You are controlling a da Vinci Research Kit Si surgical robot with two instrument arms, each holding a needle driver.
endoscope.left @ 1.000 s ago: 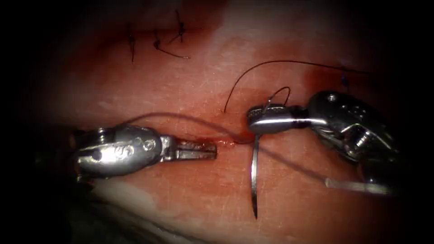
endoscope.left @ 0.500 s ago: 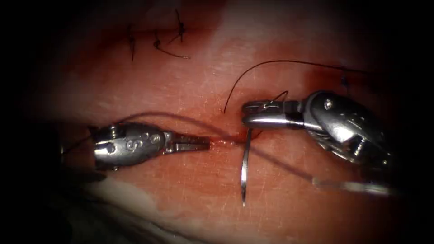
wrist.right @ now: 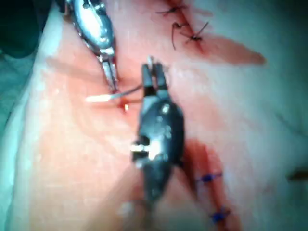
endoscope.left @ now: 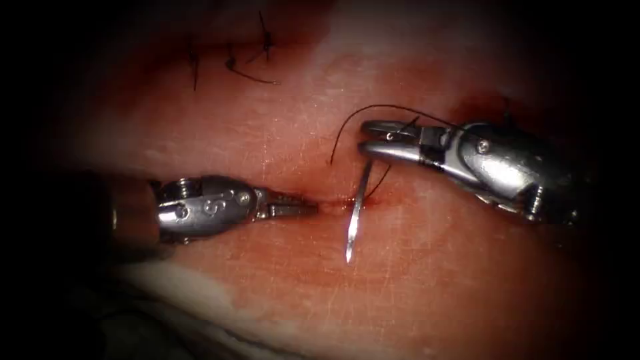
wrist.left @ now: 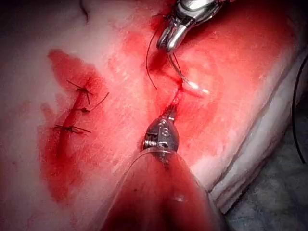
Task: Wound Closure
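Needle (endoscope.left: 355,215) position has shifted over the last second: my right tool (endoscope.left: 373,141), jaws clamped on the needle near its thread end, has carried it up and leftward, so the free tip now hangs less far below the cut (endoscope.left: 333,203) in the tissue (endoscope.left: 433,287) than before. The thread already runs through the cut's upper edge. Thread (endoscope.left: 347,127) arcs from the jaws. My left tool (endoscope.left: 303,209) has stayed nearly in place, jaws closed and empty, touching the cut's left end.
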